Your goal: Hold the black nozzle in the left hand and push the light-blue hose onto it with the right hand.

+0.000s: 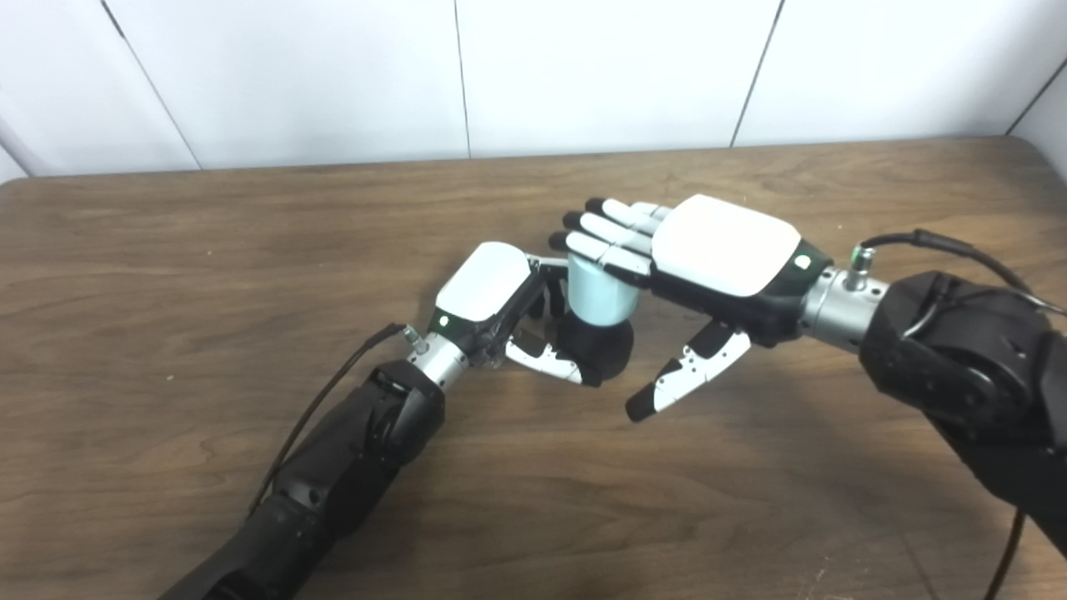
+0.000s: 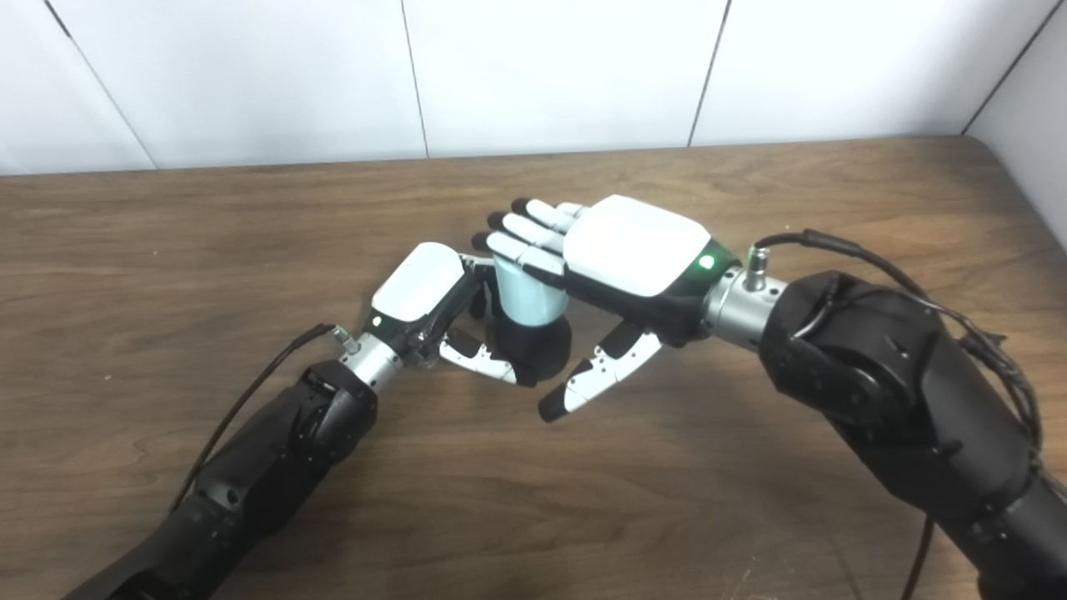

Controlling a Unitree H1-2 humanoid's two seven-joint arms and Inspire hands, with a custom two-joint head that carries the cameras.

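The black nozzle (image 1: pixel 607 348) stands on the table near the middle, and my left hand (image 1: pixel 493 293) is shut on it, thumb across its front and fingers behind. The short light-blue hose (image 1: pixel 596 293) sits upright on top of the nozzle. My right hand (image 1: pixel 718 250) hovers just right of it, palm down and open. Its straight fingers (image 1: pixel 604 237) lie over the hose's top rim, while the thumb (image 1: pixel 679 379) hangs low and well away from the hose. The joint between hose and nozzle is in plain view in front of the left hand's fingers.
The brown wooden table (image 1: pixel 208 250) runs back to a white panelled wall (image 1: pixel 333 75). Both black forearms (image 2: pixel 884 375) come in from the lower corners, with cables trailing along them. No other objects are in view.
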